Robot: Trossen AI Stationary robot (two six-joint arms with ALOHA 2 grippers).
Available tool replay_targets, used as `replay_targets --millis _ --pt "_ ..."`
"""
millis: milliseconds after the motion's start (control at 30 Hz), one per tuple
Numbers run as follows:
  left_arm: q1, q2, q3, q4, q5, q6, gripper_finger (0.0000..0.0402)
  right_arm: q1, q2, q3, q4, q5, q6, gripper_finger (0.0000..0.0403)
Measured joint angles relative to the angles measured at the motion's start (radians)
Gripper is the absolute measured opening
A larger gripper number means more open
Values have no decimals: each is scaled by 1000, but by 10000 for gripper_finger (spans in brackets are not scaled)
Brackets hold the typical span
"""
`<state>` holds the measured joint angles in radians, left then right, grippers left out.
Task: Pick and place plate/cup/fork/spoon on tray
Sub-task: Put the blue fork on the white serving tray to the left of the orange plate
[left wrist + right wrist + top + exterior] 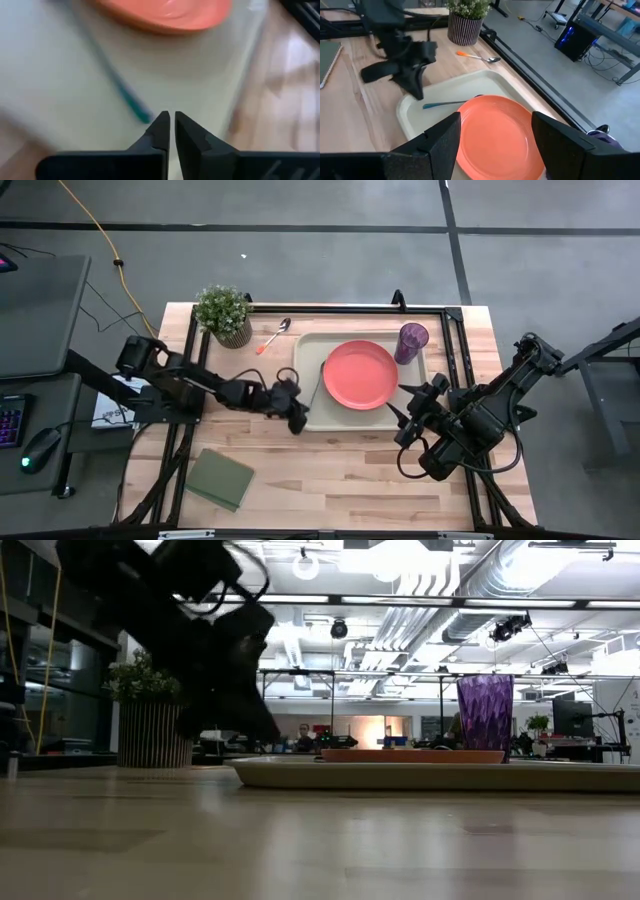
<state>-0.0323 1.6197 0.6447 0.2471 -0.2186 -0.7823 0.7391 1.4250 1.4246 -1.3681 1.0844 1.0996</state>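
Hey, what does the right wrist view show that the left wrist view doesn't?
Only the right wrist view shows the spoon on the table beside the potted plant, outside the tray, plus the open right gripper. Only the left wrist view shows the left gripper close up, nearly shut and empty. Both show the plate and the fork lying in the tray.

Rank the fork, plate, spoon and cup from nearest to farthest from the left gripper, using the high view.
From the left gripper:
1. fork, on the tray's left part.
2. plate, at the tray's middle.
3. spoon, off the tray beside the plant.
4. cup, at the tray's far right corner.
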Motion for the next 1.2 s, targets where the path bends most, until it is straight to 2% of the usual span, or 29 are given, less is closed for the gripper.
replay_targets --millis 133,300,400,733,1133,1200 --pt "-55 23 95 -61 -58 117 2 -1 0 0 4 14 0 236" --pt "-57 84 248 -368 -109 216 1 -1 0 0 5 7 0 236" --pt "-50 121 302 -456 -137 270 0 -1 0 0 5 7 0 236" --pt "-23 170 321 -448 -134 470 0 -1 0 0 5 6 -2 236" --pt "48 170 299 -435 -131 569 0 -1 0 0 5 6 0 236" --pt "56 170 292 -430 -106 582 0 -1 0 0 5 7 0 236"
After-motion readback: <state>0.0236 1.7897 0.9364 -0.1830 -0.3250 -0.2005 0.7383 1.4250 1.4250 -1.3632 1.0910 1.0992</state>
